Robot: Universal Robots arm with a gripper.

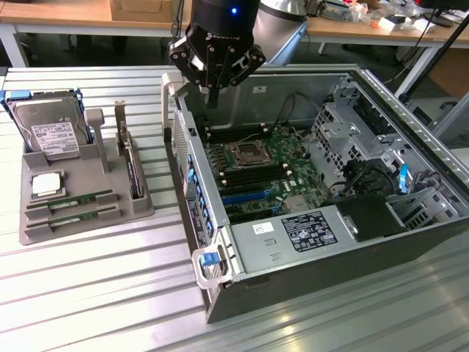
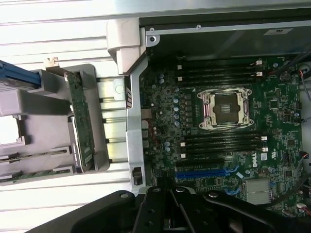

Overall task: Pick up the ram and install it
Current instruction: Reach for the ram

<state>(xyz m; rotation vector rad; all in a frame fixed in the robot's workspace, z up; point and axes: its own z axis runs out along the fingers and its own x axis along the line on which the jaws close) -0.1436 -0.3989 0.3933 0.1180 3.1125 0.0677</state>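
Arm [image 1: 282, 26] is cut off by the frame at 12 o'clock in the exterior view; from it, the wrist and the gripper [image 1: 212, 99] are seen. The gripper hangs over the case wall, at 11 o'clock from the CPU socket [image 1: 245, 154], and well apart from the ram [image 1: 71, 199]. It looks clenched, the tips together, with nothing visible between them. In the wrist view the gripper [image 2: 165, 188] covers with its dark links a strip of the motherboard [image 2: 218, 145]. The black memory slots [image 1: 253, 174] beside the socket are empty.

The grey tray [image 1: 91, 158] lies at 9 o'clock from the open computer case [image 1: 330, 275]. In the tray's 6 o'clock part the ram stands on edge in a groove, and a second ram stick [image 1: 75, 217] stands in the next groove, just beside it. A square silver CPU chip [image 1: 45, 183] rests at 11 o'clock from them. A hard drive [image 1: 51, 132] leans at the 12 o'clock end, its edges partly hidden by a blue frame. An expansion card [image 1: 132, 169] stands on edge at the 3 o'clock side.
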